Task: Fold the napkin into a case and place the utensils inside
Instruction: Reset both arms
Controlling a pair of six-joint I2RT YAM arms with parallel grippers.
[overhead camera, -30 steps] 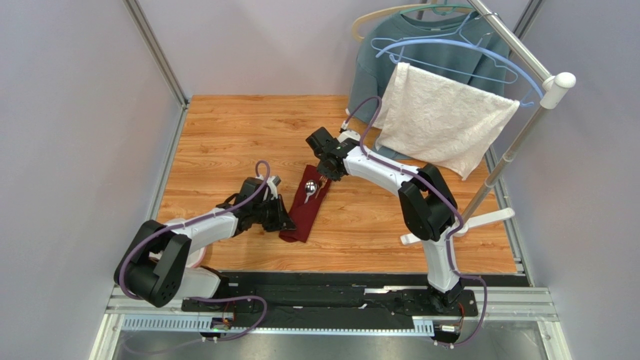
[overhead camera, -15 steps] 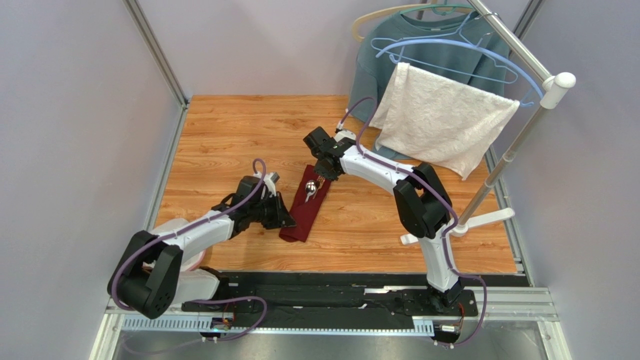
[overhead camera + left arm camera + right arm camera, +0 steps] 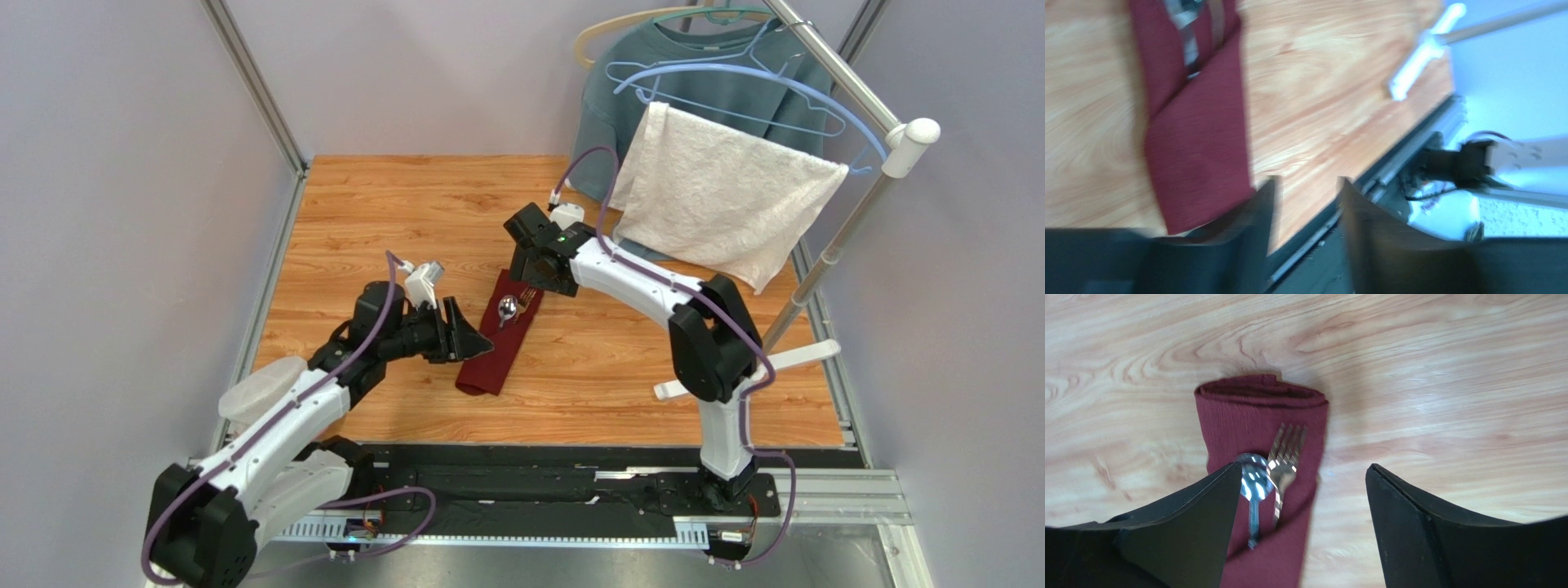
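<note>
The case [image 3: 494, 355] lay on the bench [image 3: 368, 221], long axis 1 to 7 o'clock, spoon [image 3: 1254, 481] and fork [image 3: 1285, 454] tucked in its far end just below the right jaws, spread wide and empty, while the left jaws, parted and empty, hung at its 9 o'clock.

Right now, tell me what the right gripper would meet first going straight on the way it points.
Probably the maroon case, near the fork lying on it; the open right gripper points down at them, height unclear.
</note>
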